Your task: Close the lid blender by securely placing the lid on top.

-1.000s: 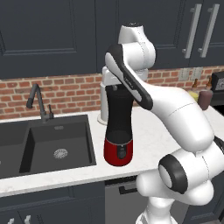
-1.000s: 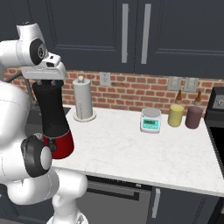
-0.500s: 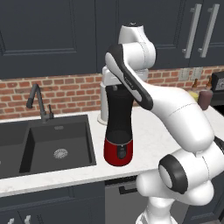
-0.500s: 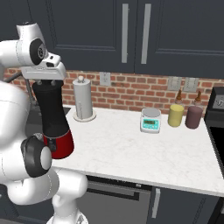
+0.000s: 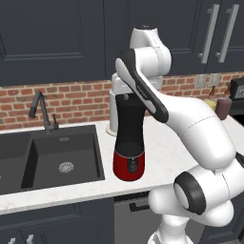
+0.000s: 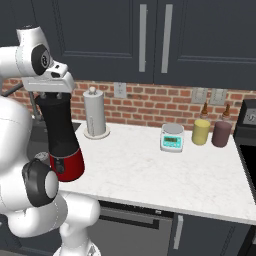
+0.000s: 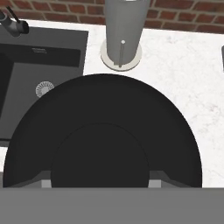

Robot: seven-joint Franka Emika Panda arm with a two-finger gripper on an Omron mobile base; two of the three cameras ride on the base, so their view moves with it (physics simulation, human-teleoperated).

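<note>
The blender (image 5: pixel 129 143) stands on the white counter beside the sink, a tall black jar on a glossy red base (image 6: pixel 68 165). In the hand view the black lid (image 7: pixel 103 109) lies right under the camera, round and flat, with its raised central knob (image 7: pixel 100 157) between my two fingertips. My gripper (image 7: pixel 99 183) is shut on that knob. Both base views show the hand (image 5: pixel 125 88) pointing straight down on the top of the jar (image 6: pixel 54 97). Whether the lid rests fully on the rim is hidden by the hand.
A white paper-towel roll (image 6: pixel 95 112) stands just behind the blender by the brick wall. The dark sink (image 5: pixel 52 157) and its faucet (image 5: pixel 40 112) lie to the left. Farther right on the counter are a small scale (image 6: pixel 172 137), a yellow bottle (image 6: pixel 201 131) and a dark bottle (image 6: pixel 221 132).
</note>
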